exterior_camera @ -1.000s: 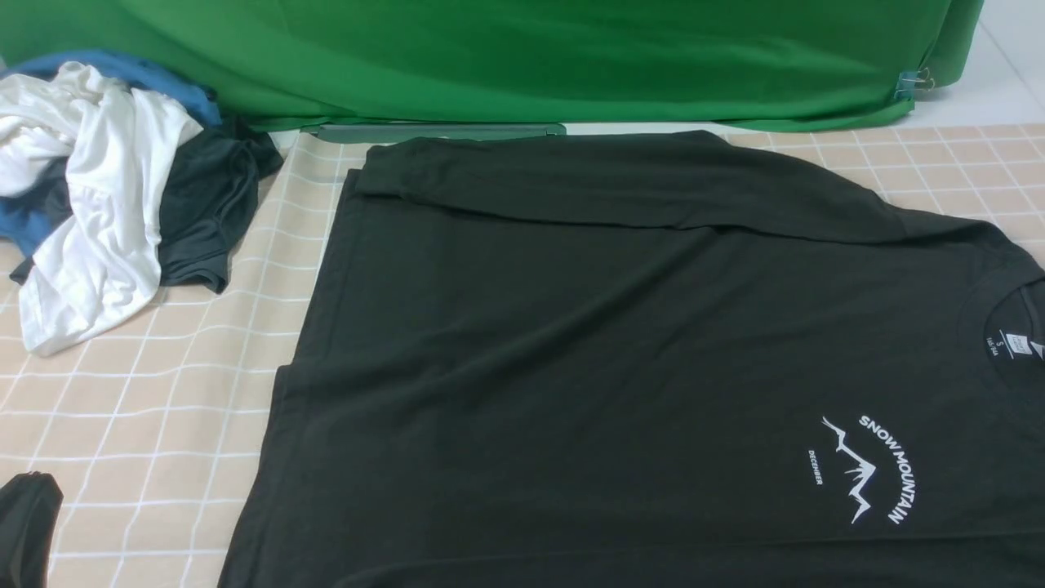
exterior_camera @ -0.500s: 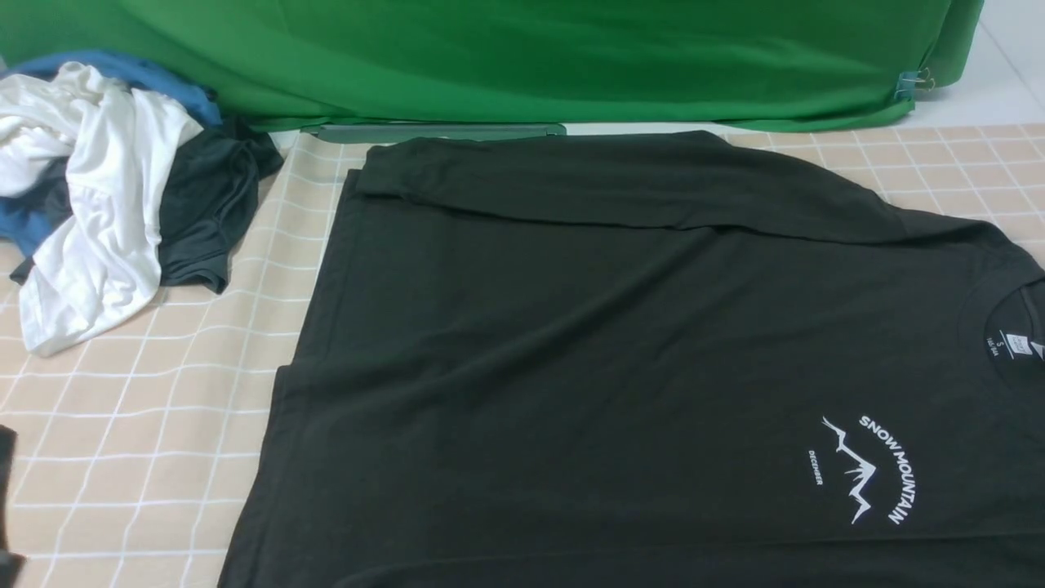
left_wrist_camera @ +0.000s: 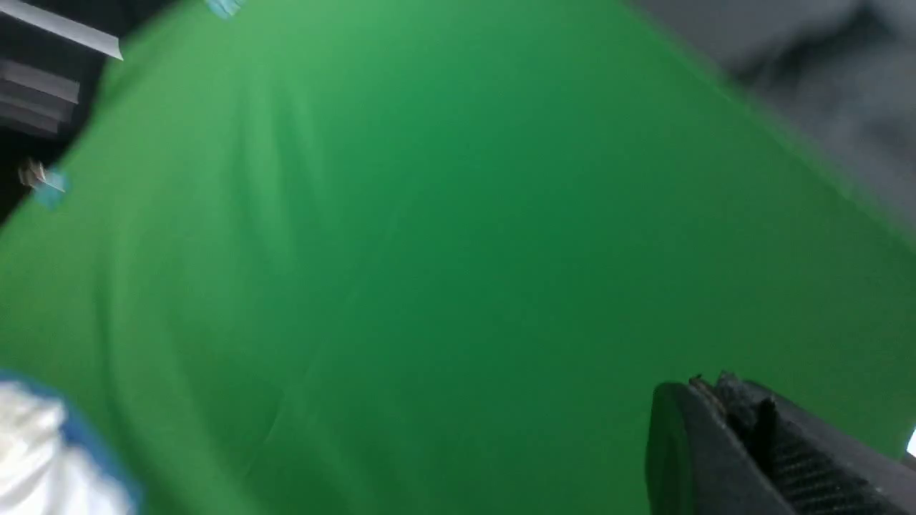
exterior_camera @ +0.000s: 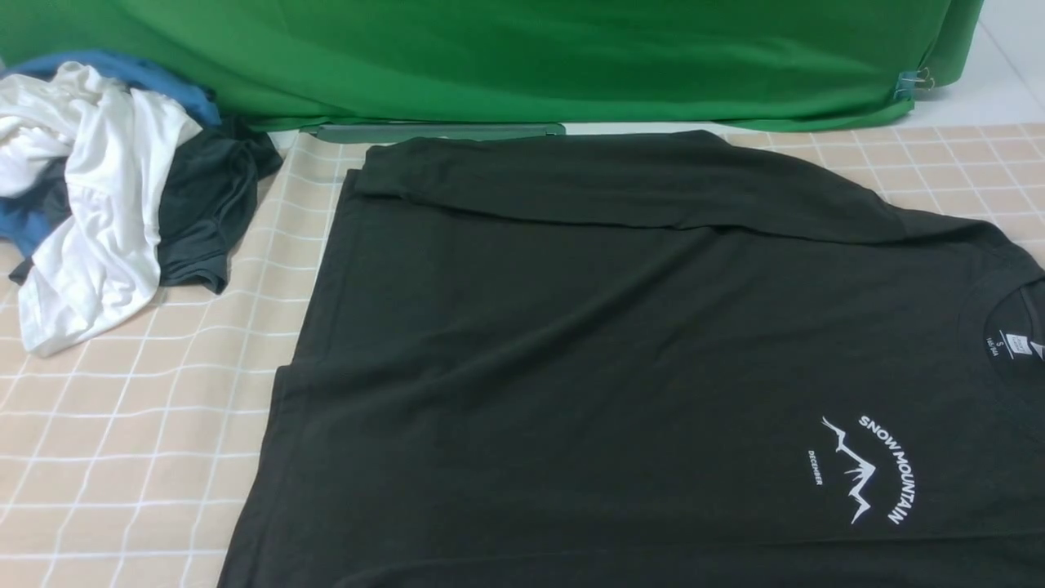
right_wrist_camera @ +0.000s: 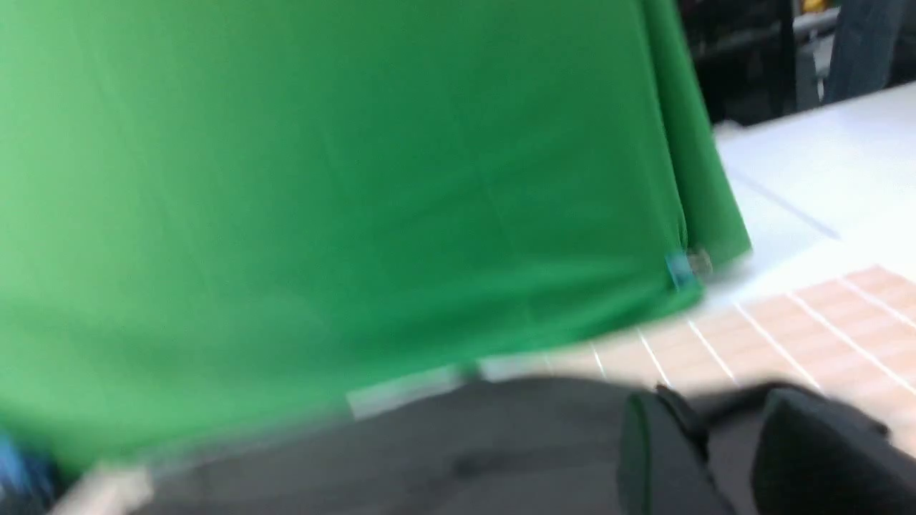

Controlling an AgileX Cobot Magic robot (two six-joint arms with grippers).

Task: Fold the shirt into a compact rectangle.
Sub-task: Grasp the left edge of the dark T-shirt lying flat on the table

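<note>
table (exterior_camera: 122,441): beige checked cover | backdrop: green cloth (exterior_camera: 522,57) along table's far edge | clip (exterior_camera: 914,82): cloth's lower right corner | beyond: white surface (exterior_camera: 1008,77)

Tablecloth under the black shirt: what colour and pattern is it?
The tablecloth is beige with a thin white grid; front view shows it best.

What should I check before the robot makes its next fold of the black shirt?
1. The shirt lies flat on the checked cloth: ok.
2. The far sleeve is folded inward: ok.
3. The near sleeve is folded: cannot tell, out of frame.
4. The clothes pile is apart from the shirt: ok.
5. The left gripper has jaws shut, empty: ok.
6. The right gripper has jaws apart, empty: ok.
</note>
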